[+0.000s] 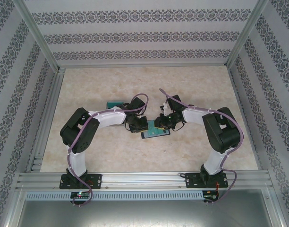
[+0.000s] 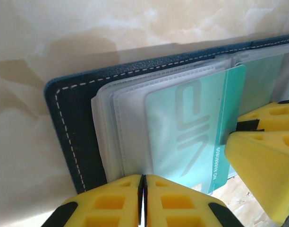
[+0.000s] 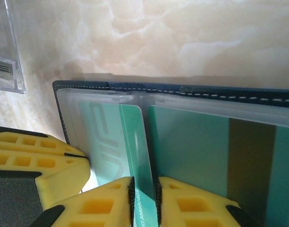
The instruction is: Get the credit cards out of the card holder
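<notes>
At the holder's near rim: left gripper (image 2: 142, 185) is pressed to a hairline slit against the clear sleeves (image 2: 118, 132); I cannot tell whether it nips one.
Beside it: right gripper (image 3: 145, 191) is narrow, closing on the edge of a teal credit card (image 3: 135, 142) that sits partly out of its sleeve.
Handling: the card looks light, stiff and slick; pinch its bare edge squarely or it may slip.
Next pocket: second card (image 3: 206, 156), teal with a dark stripe, fully seated.
Under both: card holder (image 2: 69, 123), grained navy with pale stitching and floppy frosted pockets, lies open mid-table (image 1: 88, 156).
Farther off: clear plastic box (image 3: 5, 56), rigid.
</notes>
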Motion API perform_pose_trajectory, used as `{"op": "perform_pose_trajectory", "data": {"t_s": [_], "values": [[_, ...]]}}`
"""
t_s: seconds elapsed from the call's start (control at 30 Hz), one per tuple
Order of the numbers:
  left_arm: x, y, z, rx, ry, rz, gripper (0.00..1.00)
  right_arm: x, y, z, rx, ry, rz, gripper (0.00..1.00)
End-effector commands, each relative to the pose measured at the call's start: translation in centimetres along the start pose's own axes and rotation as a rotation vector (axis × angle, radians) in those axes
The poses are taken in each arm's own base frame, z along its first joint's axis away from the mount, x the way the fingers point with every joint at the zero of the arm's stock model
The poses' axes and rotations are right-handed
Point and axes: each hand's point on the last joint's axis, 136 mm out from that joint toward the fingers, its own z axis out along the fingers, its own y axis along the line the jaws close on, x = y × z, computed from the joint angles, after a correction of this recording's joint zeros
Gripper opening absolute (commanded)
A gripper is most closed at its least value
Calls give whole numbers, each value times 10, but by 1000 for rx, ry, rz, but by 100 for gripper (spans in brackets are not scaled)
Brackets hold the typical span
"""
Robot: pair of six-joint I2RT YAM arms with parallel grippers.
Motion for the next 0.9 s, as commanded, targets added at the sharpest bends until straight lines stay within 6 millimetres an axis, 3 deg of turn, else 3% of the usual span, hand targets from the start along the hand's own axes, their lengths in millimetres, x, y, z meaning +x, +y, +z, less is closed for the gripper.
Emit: {"op": "perform_pose_trajectory", "data": {"t_s": [0.0, 0.13, 0.3, 0.6, 0.87], "values": [[17, 23, 14, -89, 63, -16, 13, 4, 3, 8, -23, 33, -13, 22], [18, 23, 14, -91, 66, -16, 12, 4, 3, 7, -28, 34, -12, 19], [18, 23, 14, -91, 67, -16, 11, 3, -3, 4, -26, 19, 13, 0], [21, 36, 16, -145, 77, -33, 6, -2, -16, -16, -39, -35, 59, 0], [21, 34, 15, -134, 76, -26, 6, -5, -20, -41, -24, -95, 78, 0]]}}
